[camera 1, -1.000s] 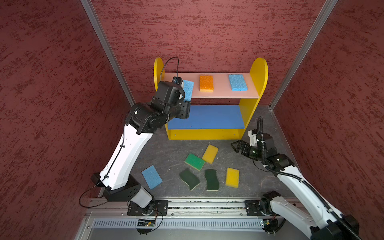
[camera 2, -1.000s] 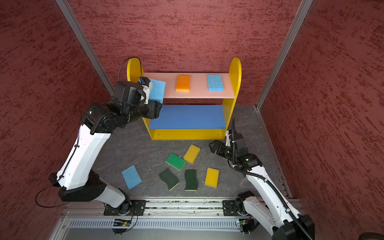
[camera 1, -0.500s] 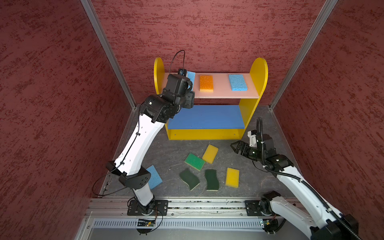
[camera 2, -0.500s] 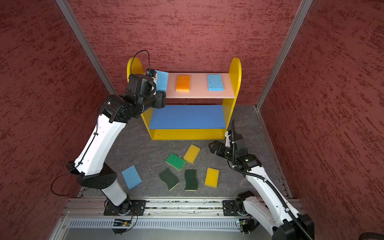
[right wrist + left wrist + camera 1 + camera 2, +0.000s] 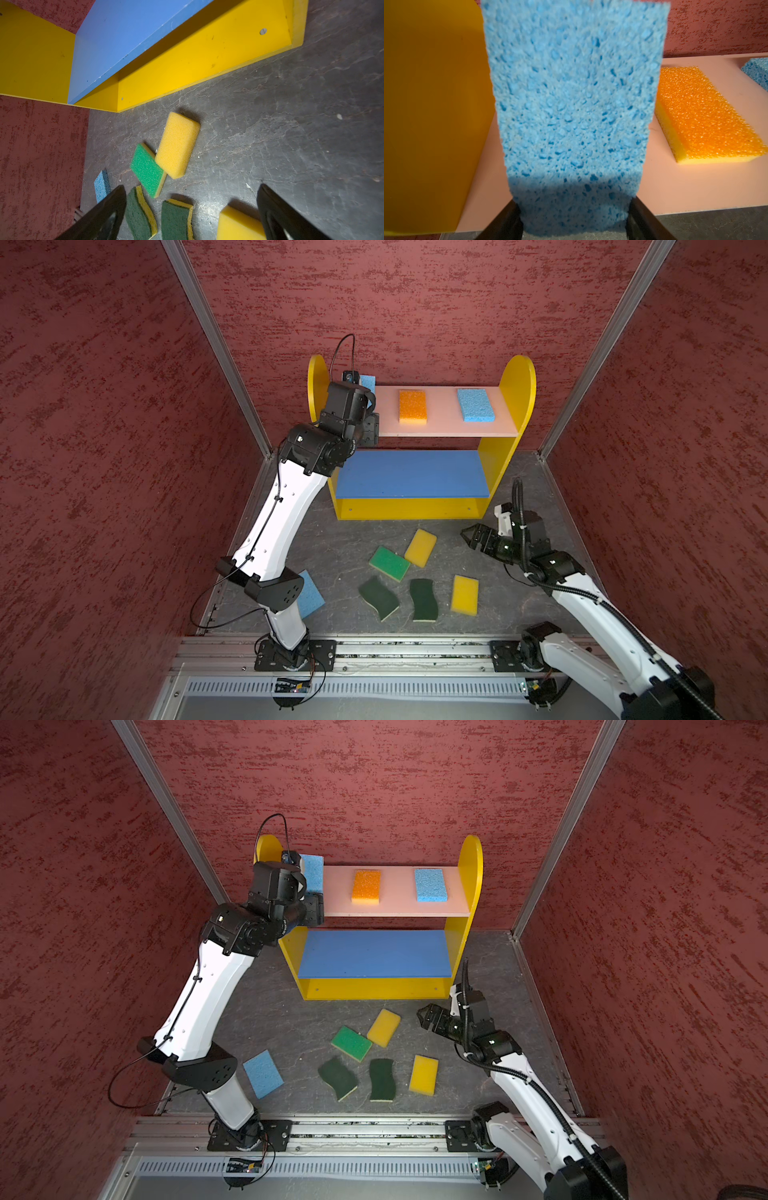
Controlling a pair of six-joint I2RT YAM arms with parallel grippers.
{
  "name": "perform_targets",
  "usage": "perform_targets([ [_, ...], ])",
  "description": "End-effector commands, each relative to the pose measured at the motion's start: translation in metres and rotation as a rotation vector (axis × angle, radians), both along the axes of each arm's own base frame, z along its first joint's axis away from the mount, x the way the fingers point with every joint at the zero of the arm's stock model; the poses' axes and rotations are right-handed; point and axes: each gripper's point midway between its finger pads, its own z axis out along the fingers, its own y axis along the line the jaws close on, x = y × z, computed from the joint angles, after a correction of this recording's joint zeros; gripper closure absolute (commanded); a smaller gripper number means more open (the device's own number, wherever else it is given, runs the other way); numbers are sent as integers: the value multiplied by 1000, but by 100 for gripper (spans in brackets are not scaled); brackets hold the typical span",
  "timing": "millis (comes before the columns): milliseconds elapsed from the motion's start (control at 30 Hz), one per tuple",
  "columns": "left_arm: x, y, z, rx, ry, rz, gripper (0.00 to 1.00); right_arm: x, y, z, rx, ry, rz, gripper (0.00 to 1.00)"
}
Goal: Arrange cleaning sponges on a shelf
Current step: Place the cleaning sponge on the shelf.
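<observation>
Both top views look down from high in front, sharing the whole shelf [image 5: 517, 389]. My left wrist camera is very near a blue sponge [image 5: 575, 104]; the right one faces the floor [image 5: 291, 124].

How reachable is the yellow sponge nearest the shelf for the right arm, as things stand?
Probably yes. The right hand is open and empty, close beside the yellow sponge, with only bare table between. The sponge's far edge meets the bright green sponge, which a grasp might nudge.

floor blue sponge [image 5: 312, 595] half behind left arm [image 5: 274, 531], held sponge [image 5: 368, 383] mostly hidden
</observation>
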Motion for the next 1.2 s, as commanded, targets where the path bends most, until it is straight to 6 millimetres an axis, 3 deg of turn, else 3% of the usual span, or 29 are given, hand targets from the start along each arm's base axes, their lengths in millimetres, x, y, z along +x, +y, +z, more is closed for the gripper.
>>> perform_targets([
  [0,5,-4,8,-30,-32,-7,28,7,2,9,23,-29,-4,1],
  [467,20,5,-6,-46,-9,33,28,9,2,8,18,-25,-3,1],
  [867,27,0,-20,-51,18,31,27,11,1,3,5,-13,-5,1],
  [1167,30,8,-22,-31,14,70,25,11,2,1,5,-8,-4,1],
])
